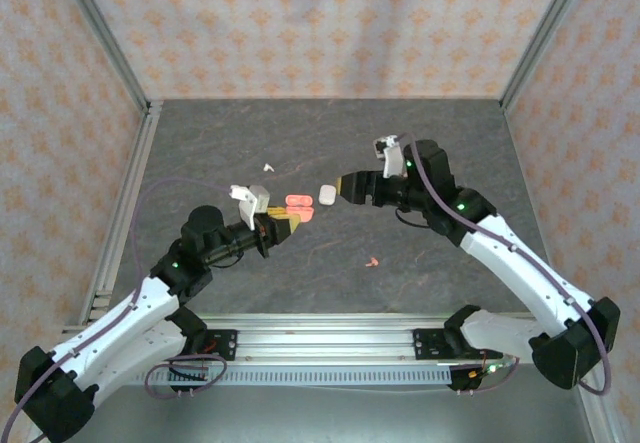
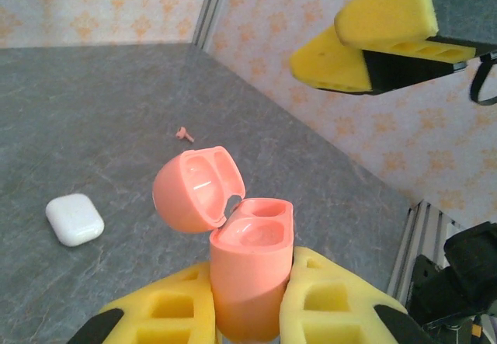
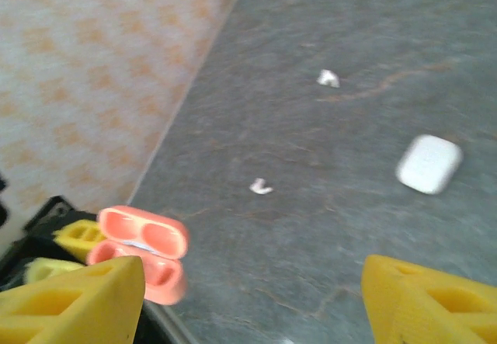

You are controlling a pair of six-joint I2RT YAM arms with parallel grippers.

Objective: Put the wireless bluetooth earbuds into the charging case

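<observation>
From the overhead camera I see the left gripper point(image 1: 283, 225) clamped on a coral-pink plastic charging case point(image 1: 298, 208) with its lid hinged open, over the middle of the dark grey stone-patterned table point(image 1: 450, 133). Just beside it lies a closed white pebble-shaped plastic case point(image 1: 327, 194). The right gripper point(image 1: 350, 185) hangs next to that case, its fingers pointing toward the left gripper. A tiny white stemmed earbud point(image 1: 268, 167) lies further back on the left. A tiny coral-pink stemmed earbud point(image 1: 372, 260) sits nearer the arm bases, well apart from both grippers. The left wrist camera gives me what the overhead cannot: yellow foam fingers point(image 2: 334, 305) press the charging case point(image 2: 248, 258) from both sides. The case stands upright and its lid point(image 2: 194, 189) tilts back to the left, with the smooth pink hollows of body and lid facing me. The white case point(image 2: 74, 219) rests on the table to the left and the coral-pink earbud point(image 2: 184, 133) lies beyond. The other arm's yellow fingers point(image 2: 365, 41) hang at upper right. The right wrist camera is blurred, but I can see the right gripper point(image 3: 252, 297) with its jaws well apart over the table. The open charging case point(image 3: 144, 251) sits just beside its left finger. Here I count two small white pieces point(image 3: 261, 186), one near the centre and one further off. Both are too soft to make out. The white case point(image 3: 429, 163) lies to the right.
</observation>
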